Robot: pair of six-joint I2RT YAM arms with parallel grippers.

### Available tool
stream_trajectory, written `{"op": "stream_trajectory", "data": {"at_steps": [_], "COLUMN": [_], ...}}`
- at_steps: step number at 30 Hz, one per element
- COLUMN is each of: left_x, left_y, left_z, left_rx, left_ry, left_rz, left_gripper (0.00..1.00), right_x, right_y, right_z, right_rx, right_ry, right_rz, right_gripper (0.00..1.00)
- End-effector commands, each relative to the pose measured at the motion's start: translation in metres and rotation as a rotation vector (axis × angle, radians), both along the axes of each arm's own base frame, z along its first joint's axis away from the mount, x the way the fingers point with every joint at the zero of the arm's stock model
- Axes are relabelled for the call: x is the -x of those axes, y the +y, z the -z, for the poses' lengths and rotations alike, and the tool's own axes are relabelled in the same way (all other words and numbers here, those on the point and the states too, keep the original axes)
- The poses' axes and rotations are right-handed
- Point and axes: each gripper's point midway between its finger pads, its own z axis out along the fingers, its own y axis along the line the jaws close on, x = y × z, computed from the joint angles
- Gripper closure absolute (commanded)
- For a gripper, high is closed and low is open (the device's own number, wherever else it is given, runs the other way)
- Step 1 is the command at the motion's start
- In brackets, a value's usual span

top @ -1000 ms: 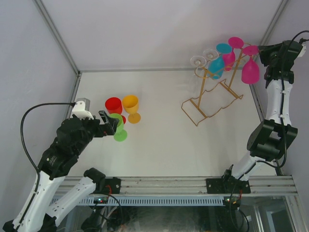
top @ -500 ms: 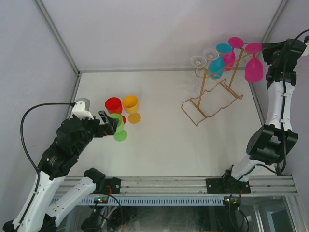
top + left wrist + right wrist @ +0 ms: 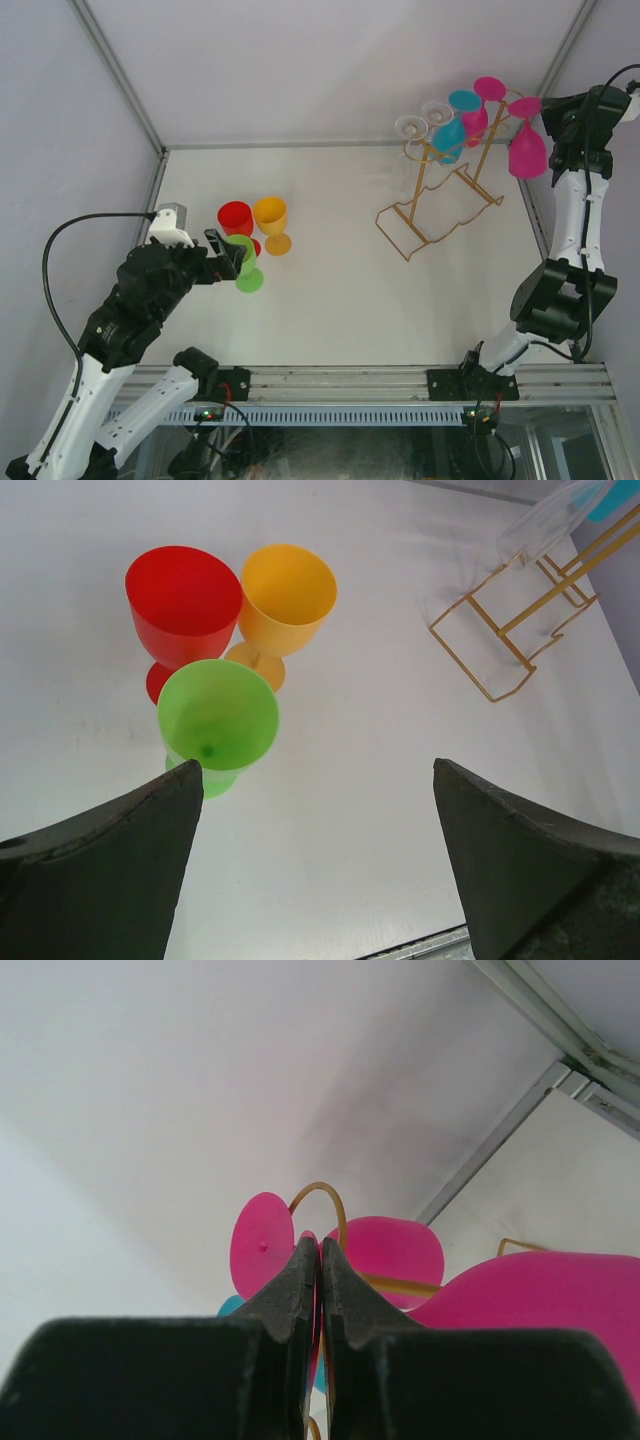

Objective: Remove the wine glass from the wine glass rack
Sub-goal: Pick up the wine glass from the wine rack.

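The gold wire wine glass rack (image 3: 440,205) stands at the back right of the table. A pink wine glass (image 3: 527,150) hangs upside down just right of the rack's right loop arm. My right gripper (image 3: 548,110) is shut on the edge of its foot (image 3: 524,105). In the right wrist view a thin pink sliver shows between the closed right gripper (image 3: 320,1250), and the held pink bowl (image 3: 540,1300) fills the lower right. My left gripper (image 3: 318,810) hangs open and empty beside a green glass (image 3: 218,715).
On the rack hang another pink glass (image 3: 475,115), a cyan glass (image 3: 450,135) and two clear glasses (image 3: 410,127). A red glass (image 3: 236,218) and a yellow glass (image 3: 271,218) stand upright at the left with the green one. Side walls are close to the right arm.
My right gripper has shifted slightly to the right with the pink glass, away from the rack's loop arm. The left arm has not moved.
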Motion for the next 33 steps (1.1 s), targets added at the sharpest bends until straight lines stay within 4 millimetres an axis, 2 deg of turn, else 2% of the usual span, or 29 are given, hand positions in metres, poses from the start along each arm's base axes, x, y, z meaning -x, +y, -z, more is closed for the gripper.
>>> {"op": "stream_trajectory", "data": {"at_steps": [1, 9, 25, 33], "left_x": [-0.003, -0.002, -0.001, -0.001], "left_y": [-0.001, -0.002, -0.002, -0.003], "left_z": [-0.008, -0.008, -0.01, -0.01], "left_rx": [0.018, 0.021, 0.019, 0.029], "left_ry": [-0.026, -0.028, -0.031, -0.03], "left_rz": [0.002, 0.003, 0.007, 0.014], "left_gripper": [0.0, 0.0, 0.0, 0.0], "right_x": [0.019, 0.023, 0.027, 0.036], "right_y": [-0.001, -0.004, -0.017, -0.003], "right_z": [-0.038, -0.033, -0.04, -0.046], "right_rx": [0.073, 0.072, 0.044, 0.046], "right_ry": [-0.079, -0.073, -0.11, -0.125], "right_rz": [0.031, 0.048, 0.058, 0.004], "right_gripper": [1.0, 1.0, 1.0, 1.0]}}
